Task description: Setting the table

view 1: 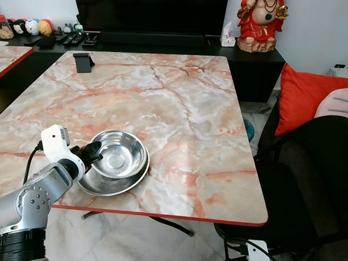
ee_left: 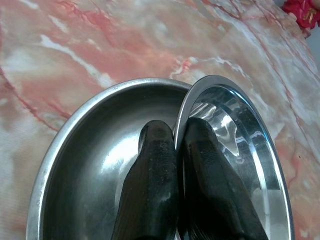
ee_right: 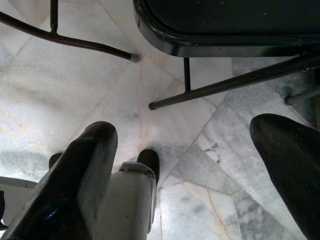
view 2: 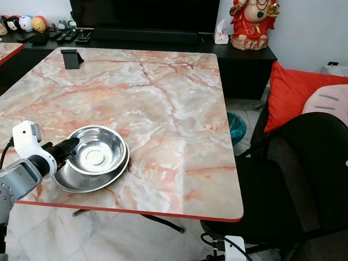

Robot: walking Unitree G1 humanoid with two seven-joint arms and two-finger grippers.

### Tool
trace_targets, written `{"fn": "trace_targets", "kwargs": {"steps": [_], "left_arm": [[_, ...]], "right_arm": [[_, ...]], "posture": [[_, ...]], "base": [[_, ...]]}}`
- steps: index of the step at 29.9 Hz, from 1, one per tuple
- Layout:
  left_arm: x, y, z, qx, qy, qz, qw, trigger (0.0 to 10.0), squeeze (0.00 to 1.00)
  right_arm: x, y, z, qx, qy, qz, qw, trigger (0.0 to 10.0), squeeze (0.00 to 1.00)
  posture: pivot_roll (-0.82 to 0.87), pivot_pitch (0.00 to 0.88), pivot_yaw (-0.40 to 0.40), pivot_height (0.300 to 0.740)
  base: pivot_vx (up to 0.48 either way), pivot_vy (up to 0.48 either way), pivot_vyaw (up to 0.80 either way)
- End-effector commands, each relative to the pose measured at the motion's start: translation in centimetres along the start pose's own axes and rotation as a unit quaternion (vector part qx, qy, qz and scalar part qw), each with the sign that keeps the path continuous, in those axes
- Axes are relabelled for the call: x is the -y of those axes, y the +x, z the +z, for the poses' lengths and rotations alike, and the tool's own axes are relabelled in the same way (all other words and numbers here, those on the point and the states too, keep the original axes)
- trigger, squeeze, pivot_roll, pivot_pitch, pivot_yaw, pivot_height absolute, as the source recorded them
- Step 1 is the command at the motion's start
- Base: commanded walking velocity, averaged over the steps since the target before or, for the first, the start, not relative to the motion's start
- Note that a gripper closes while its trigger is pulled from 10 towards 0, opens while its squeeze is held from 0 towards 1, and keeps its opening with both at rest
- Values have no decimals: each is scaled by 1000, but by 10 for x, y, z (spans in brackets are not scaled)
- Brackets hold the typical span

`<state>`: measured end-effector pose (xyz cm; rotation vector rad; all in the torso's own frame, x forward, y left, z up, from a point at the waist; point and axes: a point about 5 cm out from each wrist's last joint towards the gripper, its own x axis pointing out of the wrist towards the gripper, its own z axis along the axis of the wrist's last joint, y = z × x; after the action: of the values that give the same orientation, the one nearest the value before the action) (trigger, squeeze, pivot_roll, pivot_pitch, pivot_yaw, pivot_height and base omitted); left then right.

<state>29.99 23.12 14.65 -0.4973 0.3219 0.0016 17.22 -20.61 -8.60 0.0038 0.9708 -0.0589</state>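
Note:
Two steel dishes sit near the front left of the marble table [view 1: 181,102]. A shiny steel bowl [view 1: 120,154] rests tilted in a wider, shallower steel dish [view 1: 111,187]. My left gripper [view 1: 95,156] comes in from the left and is shut on the bowl's near rim. In the left wrist view the rim [ee_left: 186,107] runs between the two black fingers [ee_left: 152,165], one finger inside the bowl [ee_left: 235,135] and the other over the wider dish [ee_left: 80,160]. My right gripper [ee_right: 192,135] hangs open over the marble floor beside the chair's legs.
A black phone stand [view 1: 83,62] stands at the table's far left. A black chair [view 1: 316,171] with a red cushion [view 1: 308,96] is right of the table. A red figurine [view 1: 261,21] and a tissue box [view 1: 228,36] sit on the dark cabinet behind.

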Motion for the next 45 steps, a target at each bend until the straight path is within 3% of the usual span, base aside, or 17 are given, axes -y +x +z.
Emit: {"fn": "trace_targets", "kwargs": {"steps": [1,10,11,25,36,37,42,45], "left_arm": [[2,1,5,10,5,4,1000,10000,0],[-2,1,3,3,10,12,1000,10000,0],[-2,0,2,2,10,11,1000,10000,1000],[-5,-3,10,3,25,11,1000,10000,1000],[-6,-8,20,4,64,19,998,10000,1000],[-4,-8,23,13,73,18,997,10000,0],[2,-10,38,64,94,11,993,10000,0],[17,-14,51,110,138,-27,984,10000,0]], "right_arm": [[0,0,1,1,2,1,1000,10000,0],[0,0,2,1,0,2,1000,10000,0],[0,0,2,1,-1,2,1000,10000,0],[1,0,3,1,-2,2,1000,10000,0],[0,1,3,1,-3,3,1000,10000,0],[0,1,3,1,-3,3,1000,10000,0],[0,1,4,1,-3,4,1000,10000,0],[0,1,4,2,-2,3,1000,10000,0]], "posture": [[-63,0,25,720],[-57,0,18,720],[-56,0,17,720],[-49,0,12,720],[-43,0,11,720],[-42,0,11,720],[-44,0,12,720],[-43,0,12,720]], "base": [[0,0,0],[0,0,0],[0,0,0],[0,0,0],[0,0,0],[0,0,0],[0,0,0],[0,0,0]]}}
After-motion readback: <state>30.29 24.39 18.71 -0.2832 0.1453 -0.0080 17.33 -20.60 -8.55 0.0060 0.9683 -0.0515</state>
